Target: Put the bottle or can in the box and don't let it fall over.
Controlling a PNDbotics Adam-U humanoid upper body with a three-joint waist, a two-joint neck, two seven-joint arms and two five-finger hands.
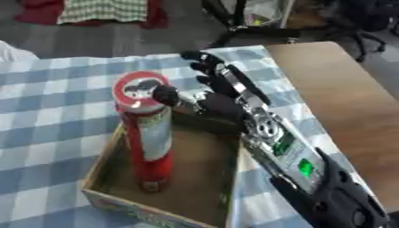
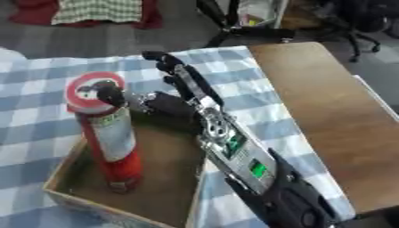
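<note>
Red can (image 1: 146, 133) stands upright inside cardboard box (image 1: 105, 160), nr its left wall, box at counter (image 1: 54, 111) front edge. Right hand (image 1: 222, 91) fingers straight, spread, thumb tip at can's rim, prob steadying it vs tipping; grips nothing.

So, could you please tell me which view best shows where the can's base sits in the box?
The left eye view: the red can stands upright on the box floor with its base fully visible. The right eye view shows the same.
</note>
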